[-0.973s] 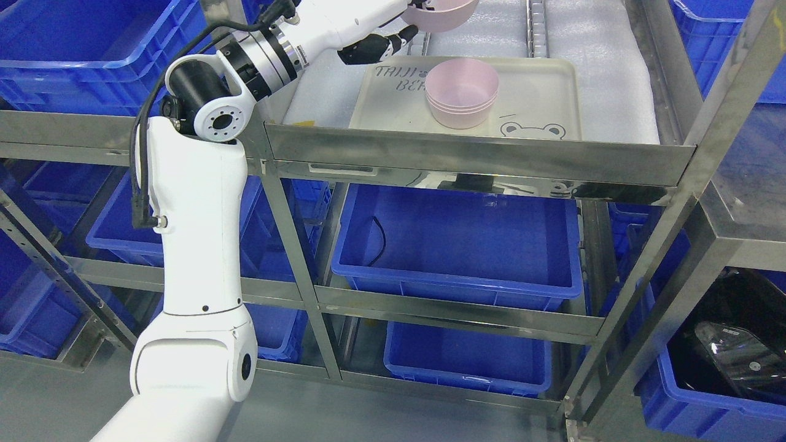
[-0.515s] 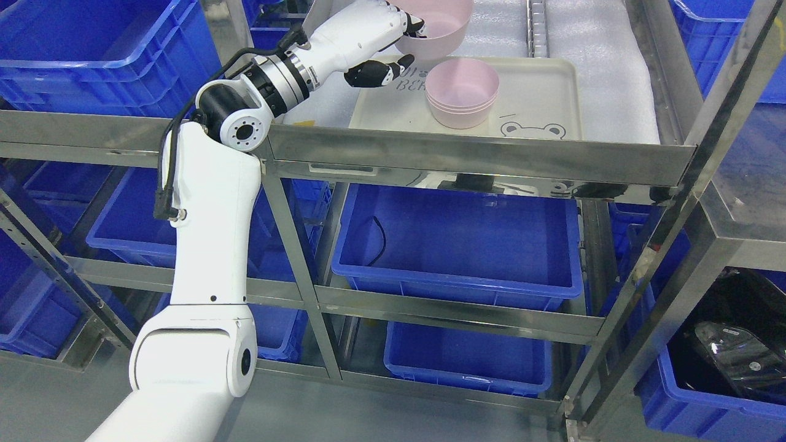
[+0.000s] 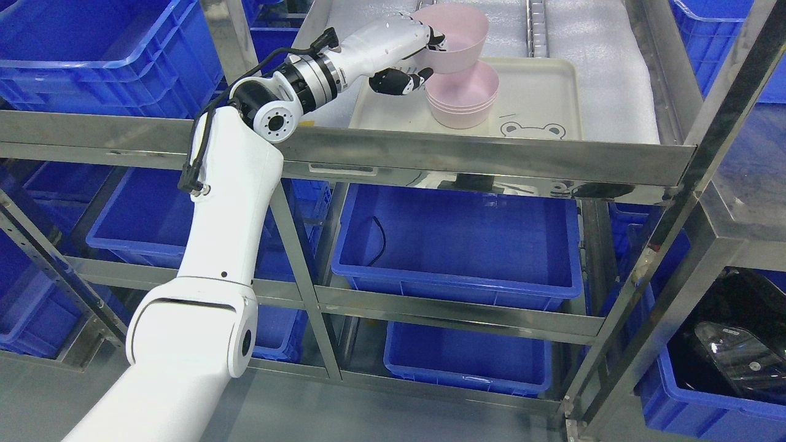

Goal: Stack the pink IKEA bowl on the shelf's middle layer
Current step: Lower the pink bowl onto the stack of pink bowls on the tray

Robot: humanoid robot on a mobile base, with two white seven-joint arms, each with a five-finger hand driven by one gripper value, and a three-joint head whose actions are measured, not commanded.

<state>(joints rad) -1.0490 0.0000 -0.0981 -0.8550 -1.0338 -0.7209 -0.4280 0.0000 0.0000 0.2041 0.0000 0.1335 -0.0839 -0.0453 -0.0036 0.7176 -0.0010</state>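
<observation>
My left hand (image 3: 424, 58) is shut on a pink bowl (image 3: 460, 40), fingers over its near-left rim and thumb under its wall. The bowl hangs tilted just above and slightly behind a stack of pink bowls (image 3: 463, 98). That stack stands on a pale tray (image 3: 540, 92) with a bear drawing, on the foam-lined shelf level. The held bowl's lower edge overlaps the stack's back rim in the picture; whether they touch I cannot tell. My left arm reaches up from the lower left across the shelf rail.
A steel rail (image 3: 479, 156) edges the shelf's front, with upright posts at the left (image 3: 295, 245) and a slanted post at the right (image 3: 688, 202). Blue bins (image 3: 454, 245) fill the levels below and both sides. White foam (image 3: 602, 73) lines the shelf beside the tray.
My left hand has carried the pink bowl right and toward the stack, from the back left of the tray to just above the stacked bowls. The elbow swung right too.
</observation>
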